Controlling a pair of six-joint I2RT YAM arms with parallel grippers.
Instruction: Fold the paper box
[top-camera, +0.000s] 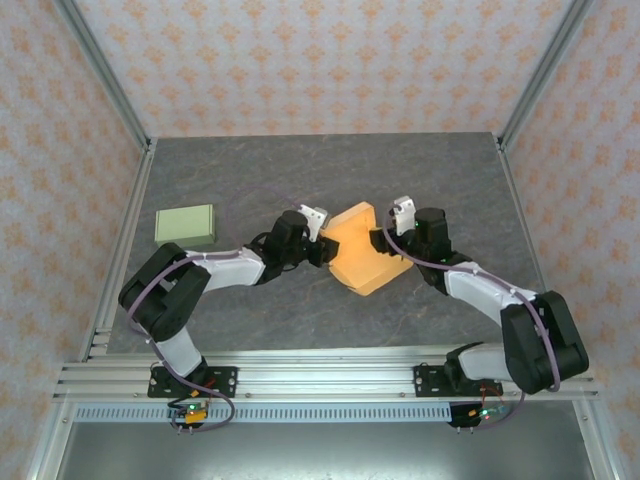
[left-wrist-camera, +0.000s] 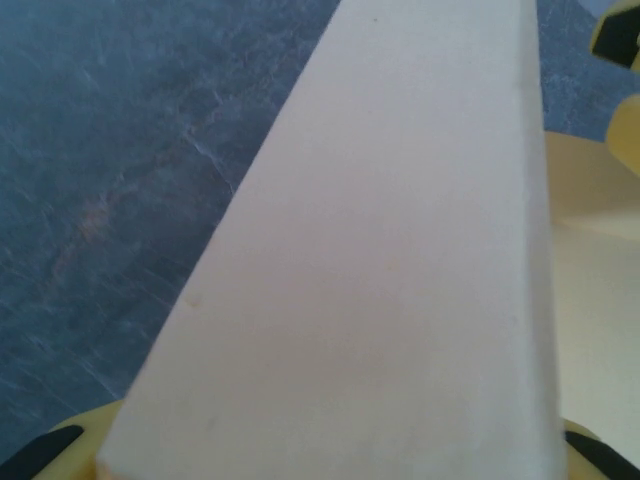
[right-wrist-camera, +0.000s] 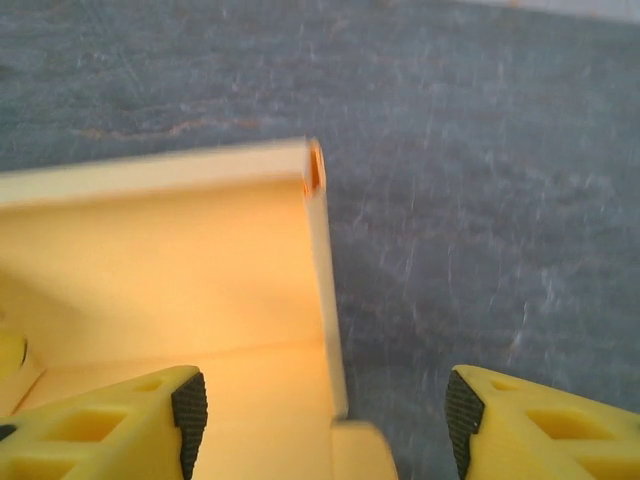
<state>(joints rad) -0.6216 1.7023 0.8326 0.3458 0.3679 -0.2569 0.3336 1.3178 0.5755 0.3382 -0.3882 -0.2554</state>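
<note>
The yellow paper box (top-camera: 362, 258) lies partly folded at the middle of the table, between my two grippers. My left gripper (top-camera: 322, 250) is at its left side. In the left wrist view a pale strip of the box's wall (left-wrist-camera: 400, 260) spans the whole gap between the fingertips (left-wrist-camera: 40, 455), so the left gripper (left-wrist-camera: 330, 462) is shut on it. My right gripper (top-camera: 384, 240) is at the box's upper right. In the right wrist view it (right-wrist-camera: 325, 410) stands open astride the upright wall edge (right-wrist-camera: 325, 300), one finger over the box's inside, the other over the table, neither pad touching.
A pale green closed box (top-camera: 185, 225) sits at the left of the grey table (top-camera: 300, 170). Metal posts and patterned walls close in the table's sides and back. The arm bases sit on the rail at the near edge.
</note>
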